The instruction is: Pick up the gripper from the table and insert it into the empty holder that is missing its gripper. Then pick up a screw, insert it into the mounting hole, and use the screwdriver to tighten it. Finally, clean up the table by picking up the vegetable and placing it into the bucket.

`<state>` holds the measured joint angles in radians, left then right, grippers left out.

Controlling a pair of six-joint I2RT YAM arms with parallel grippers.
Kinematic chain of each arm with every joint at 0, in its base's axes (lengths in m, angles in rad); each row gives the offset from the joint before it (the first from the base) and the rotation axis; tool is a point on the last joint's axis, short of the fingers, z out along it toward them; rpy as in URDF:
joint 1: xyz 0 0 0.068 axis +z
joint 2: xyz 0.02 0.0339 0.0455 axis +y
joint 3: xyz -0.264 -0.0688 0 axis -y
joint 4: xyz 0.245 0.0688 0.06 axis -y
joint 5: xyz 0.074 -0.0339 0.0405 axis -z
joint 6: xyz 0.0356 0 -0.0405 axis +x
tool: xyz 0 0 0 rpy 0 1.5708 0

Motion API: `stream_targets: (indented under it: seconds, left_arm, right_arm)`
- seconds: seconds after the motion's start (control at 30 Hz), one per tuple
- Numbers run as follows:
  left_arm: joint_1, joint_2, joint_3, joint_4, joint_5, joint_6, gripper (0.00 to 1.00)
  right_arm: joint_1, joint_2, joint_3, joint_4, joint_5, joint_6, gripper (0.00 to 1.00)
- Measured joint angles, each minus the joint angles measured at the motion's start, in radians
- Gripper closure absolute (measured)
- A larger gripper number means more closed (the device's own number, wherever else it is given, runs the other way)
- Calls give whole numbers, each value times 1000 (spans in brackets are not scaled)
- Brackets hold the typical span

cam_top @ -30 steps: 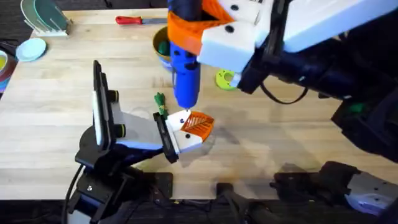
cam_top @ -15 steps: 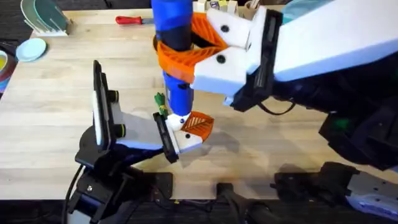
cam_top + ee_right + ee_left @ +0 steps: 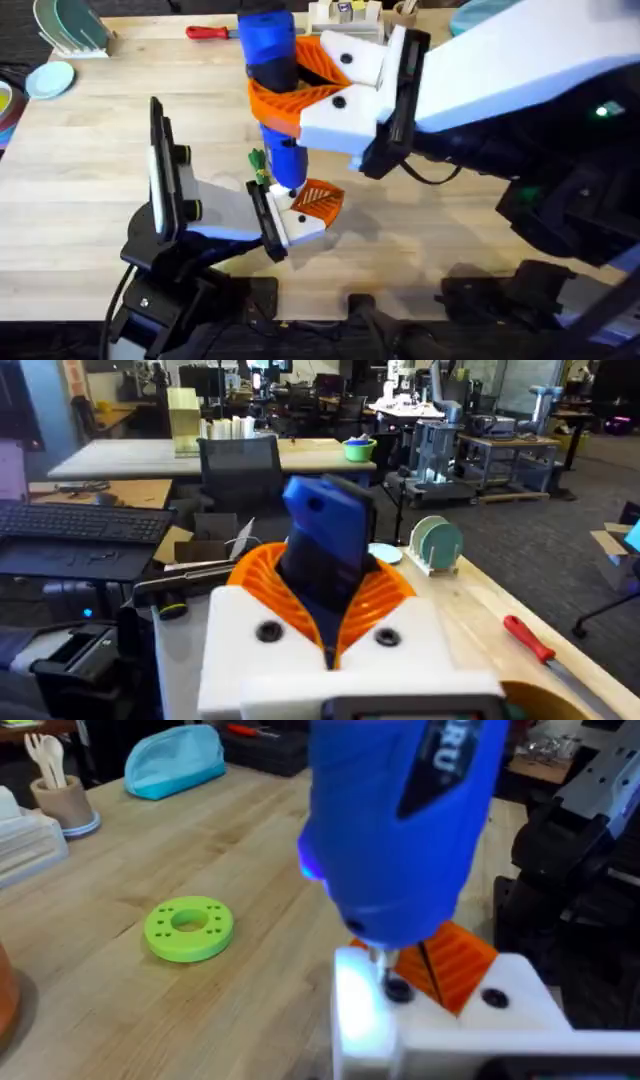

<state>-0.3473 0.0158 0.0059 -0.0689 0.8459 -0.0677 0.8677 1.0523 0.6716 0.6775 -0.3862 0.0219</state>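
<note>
One step in hand: your right gripper [image 3: 300, 95] clamps the screwdriver [image 3: 272, 60], tip at the holder [image 3: 290, 215]. Gripper [image 3: 320, 200] seated. Vegetable [image 3: 258, 160] beside it, unbucketed. Left fingers: cannot tell.

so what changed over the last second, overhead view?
The right gripper, shut on the screwdriver, shifted slightly left; the screwdriver stayed near upright, its tip still down at the holder. Unchanged: the orange gripper seated in the holder, the left arm's pose, the vegetable and the red-handled tool.
</note>
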Motion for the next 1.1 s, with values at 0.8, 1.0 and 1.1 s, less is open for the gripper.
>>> stream_targets:
  seconds: [0.8,1.0,1.1]
  left_arm:
    - [0,0,0,0,0,0,988]
    - [0,0,0,0,0,0,988]
    - [0,0,0,0,0,0,988]
  right_arm:
    - [0,0,0,39,-1,23,984]
    - [0,0,0,39,-1,36,984]
    - [0,0,0,32,-1,38,984]
